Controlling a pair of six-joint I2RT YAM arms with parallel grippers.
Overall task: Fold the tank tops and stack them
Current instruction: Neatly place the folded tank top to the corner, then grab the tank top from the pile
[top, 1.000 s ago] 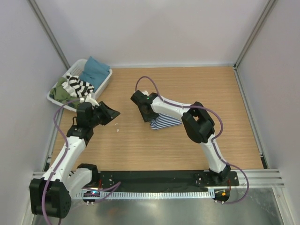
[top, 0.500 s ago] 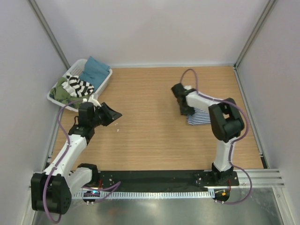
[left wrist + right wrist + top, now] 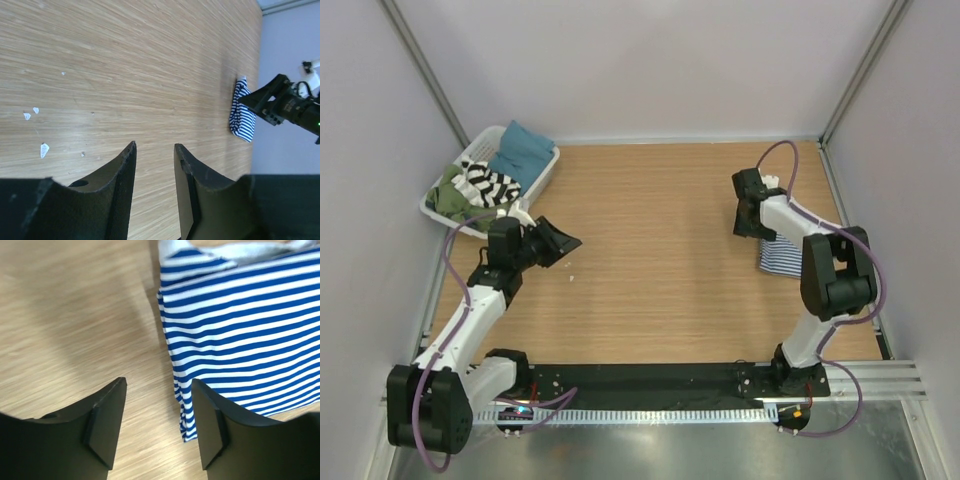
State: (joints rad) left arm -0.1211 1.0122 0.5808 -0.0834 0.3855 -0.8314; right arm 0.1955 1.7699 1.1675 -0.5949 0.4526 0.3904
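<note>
At upper left, the broad-striped tank top (image 3: pixel 488 183) lies in the basket (image 3: pixel 542 172). Below it the bent left arm holds the left gripper (image 3: pixel 568 243) slightly parted and empty over the table (image 3: pixel 650 290). At right, the right gripper (image 3: pixel 747 222), jaws apart, hangs over the edge of the thin-striped tank top (image 3: pixel 782 256).

L arm (image 3: pixel 470 318) & R arm (image 3: pixel 786 216): white links, black joints, purple cables, black pincer fingers (image 3: pixel 117 195).
</note>
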